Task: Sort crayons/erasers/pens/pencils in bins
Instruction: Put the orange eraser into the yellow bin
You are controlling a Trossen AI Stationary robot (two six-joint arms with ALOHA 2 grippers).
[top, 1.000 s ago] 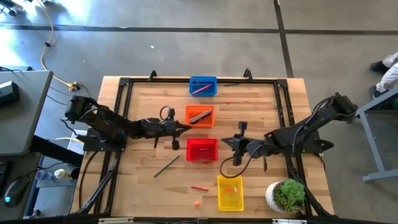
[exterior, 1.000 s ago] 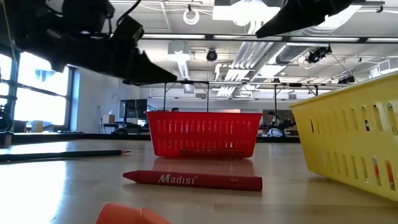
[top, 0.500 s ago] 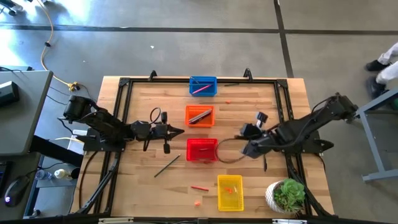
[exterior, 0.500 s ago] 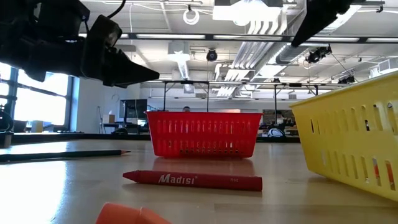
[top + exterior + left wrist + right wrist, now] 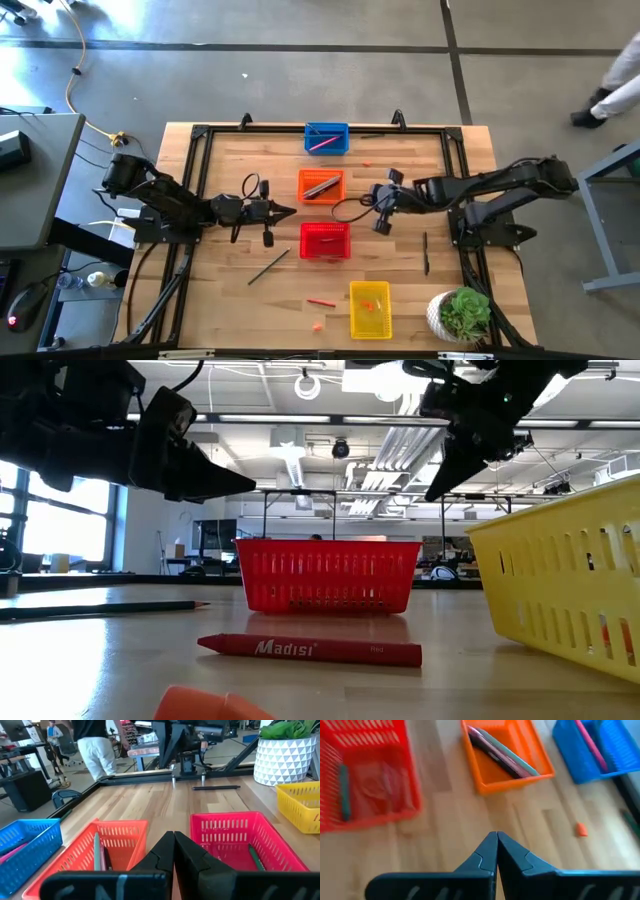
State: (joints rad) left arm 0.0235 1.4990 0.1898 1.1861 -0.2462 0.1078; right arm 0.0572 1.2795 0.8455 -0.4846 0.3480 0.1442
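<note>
Right gripper (image 5: 377, 207) pinched together, empty, hovering at 3 o'clock of orange bin (image 5: 321, 186); left gripper (image 5: 284, 211) also closed, idle
Eraser (image 5: 581, 829) likely light, rubbery, grippy: pinch across its middle

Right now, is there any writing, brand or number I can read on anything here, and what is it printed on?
"Madisi": white lettering on the red crayon lying on the table, in front of the red bin.
A smaller word near that crayon's right end is too small to read.
No other readable text shows in any view.
</note>
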